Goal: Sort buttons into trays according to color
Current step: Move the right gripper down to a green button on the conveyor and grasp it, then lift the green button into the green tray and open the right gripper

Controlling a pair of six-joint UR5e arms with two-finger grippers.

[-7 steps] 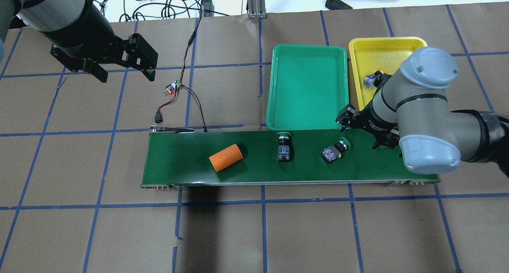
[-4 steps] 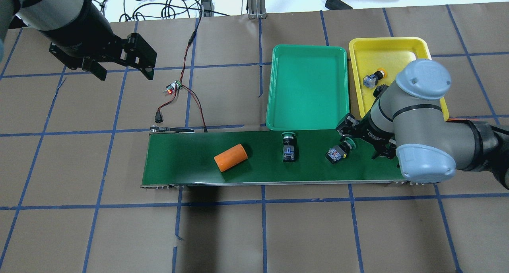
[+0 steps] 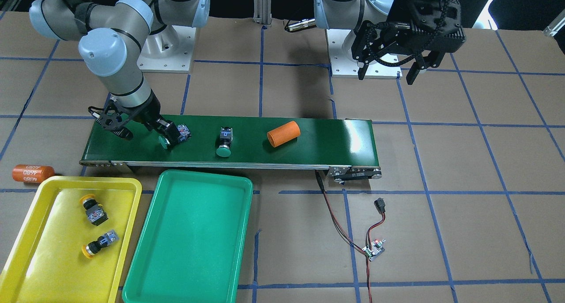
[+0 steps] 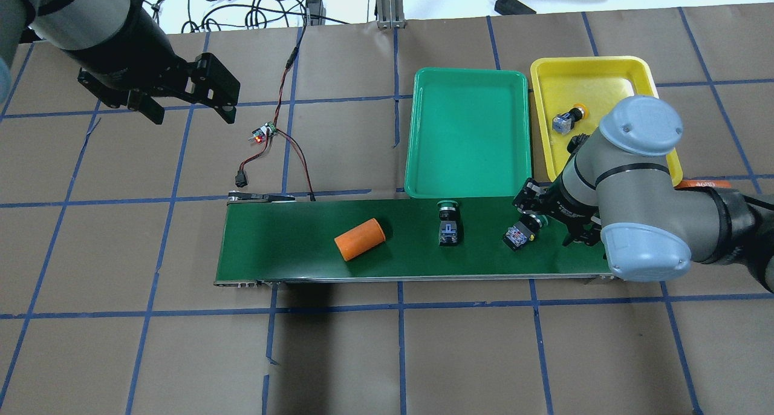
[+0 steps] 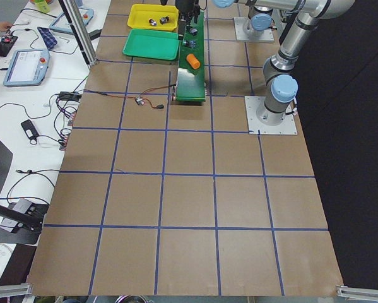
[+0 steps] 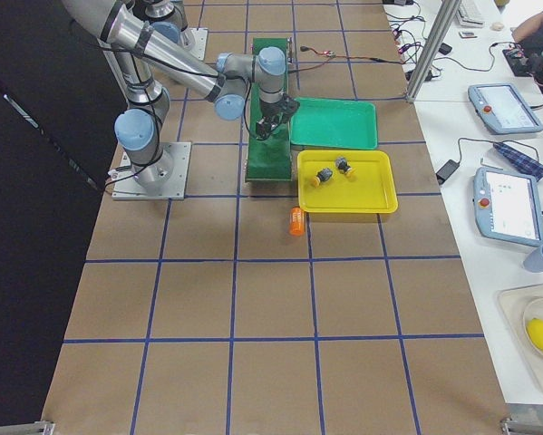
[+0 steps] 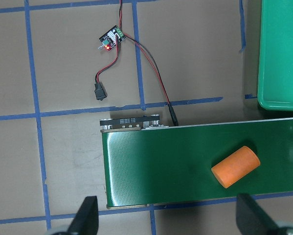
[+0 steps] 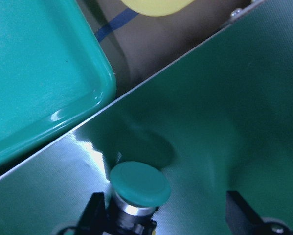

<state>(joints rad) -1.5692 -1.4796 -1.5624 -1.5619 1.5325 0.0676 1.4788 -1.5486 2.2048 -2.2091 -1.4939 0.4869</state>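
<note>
My right gripper [image 4: 547, 216] is down at the right end of the belt [image 4: 290, 239] in the overhead view, spread wide with one green button [image 4: 519, 233] between its fingers. The second green button [image 4: 448, 226] sits mid-belt. Both yellow buttons [image 3: 93, 213] lie in the yellow tray [image 3: 53, 272], lower left of the front view, and my left gripper [image 4: 190, 114] hangs released at upper right.

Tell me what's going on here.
The right gripper is open and down around a green button on the belt. A second green button lies further along. Both yellow buttons sit in the yellow tray; the green tray has none. The left gripper hovers open off the belt.
</note>
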